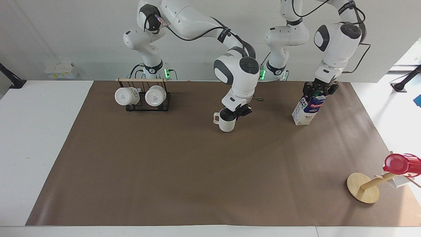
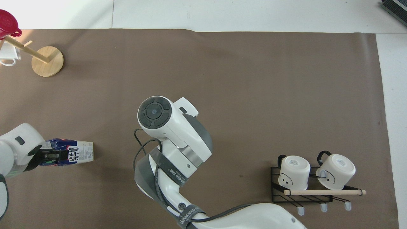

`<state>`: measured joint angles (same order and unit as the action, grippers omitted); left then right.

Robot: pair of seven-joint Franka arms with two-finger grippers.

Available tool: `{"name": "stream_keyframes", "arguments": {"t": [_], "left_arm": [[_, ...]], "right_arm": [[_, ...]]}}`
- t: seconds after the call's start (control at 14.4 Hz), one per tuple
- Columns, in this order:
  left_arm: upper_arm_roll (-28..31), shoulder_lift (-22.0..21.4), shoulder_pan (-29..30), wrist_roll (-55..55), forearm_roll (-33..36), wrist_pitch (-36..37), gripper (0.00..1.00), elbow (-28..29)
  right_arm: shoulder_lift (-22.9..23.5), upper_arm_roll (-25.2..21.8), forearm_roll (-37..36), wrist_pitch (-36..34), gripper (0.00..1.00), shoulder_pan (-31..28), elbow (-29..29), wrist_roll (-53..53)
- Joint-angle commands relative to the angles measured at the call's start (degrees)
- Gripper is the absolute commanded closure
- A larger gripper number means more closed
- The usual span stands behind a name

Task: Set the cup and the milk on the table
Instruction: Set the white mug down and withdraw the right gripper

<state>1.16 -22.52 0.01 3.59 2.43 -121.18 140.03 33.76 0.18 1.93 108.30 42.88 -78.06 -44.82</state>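
The cream ribbed cup (image 1: pixel 227 124) hangs upright from my right gripper (image 1: pixel 235 114), which is shut on its rim, low over the brown paper (image 1: pixel 197 171) on the white table (image 1: pixel 42 131). In the overhead view the right arm hides the cup. The milk (image 1: pixel 307 112) stands on the paper toward the left arm's end, close to the robots. My left gripper (image 1: pixel 319 91) is closing on its top by the green cap. The milk (image 2: pixel 78 152) and left gripper (image 2: pixel 47 156) also show in the overhead view.
A black rack (image 1: pixel 143 98) with two white mugs stands toward the right arm's end, close to the robots. An upright wooden stand (image 1: pixel 363 187) carrying a red cup (image 1: pixel 399 163) sits farther out at the left arm's end.
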Motion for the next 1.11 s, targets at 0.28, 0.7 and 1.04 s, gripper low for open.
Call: {"name": "stream_keyframes", "arguments": {"t": [0.28, 0.7, 1.04], "left_arm": [[-0.37, -0.42, 0.34, 0.02, 1.26, -0.82, 0.46, 0.77], [-0.37, -0.68, 0.34, -0.25, 1.17, 2.16, 0.56, -1.07], [-0.45, -0.95, 0.26, -0.68, 1.17, 4.89, 0.61, -3.01]], "right_arm": [[1.57, 0.25, 0.62, 0.77, 0.55, 0.01, 1.42, -2.47], [0.08, 0.17, 0.36, 0.33, 0.00, -0.60, 1.68, -1.85], [-9.30, -0.54, 0.62, 0.33, 0.00, -3.93, -2.60, 2.71]]}}
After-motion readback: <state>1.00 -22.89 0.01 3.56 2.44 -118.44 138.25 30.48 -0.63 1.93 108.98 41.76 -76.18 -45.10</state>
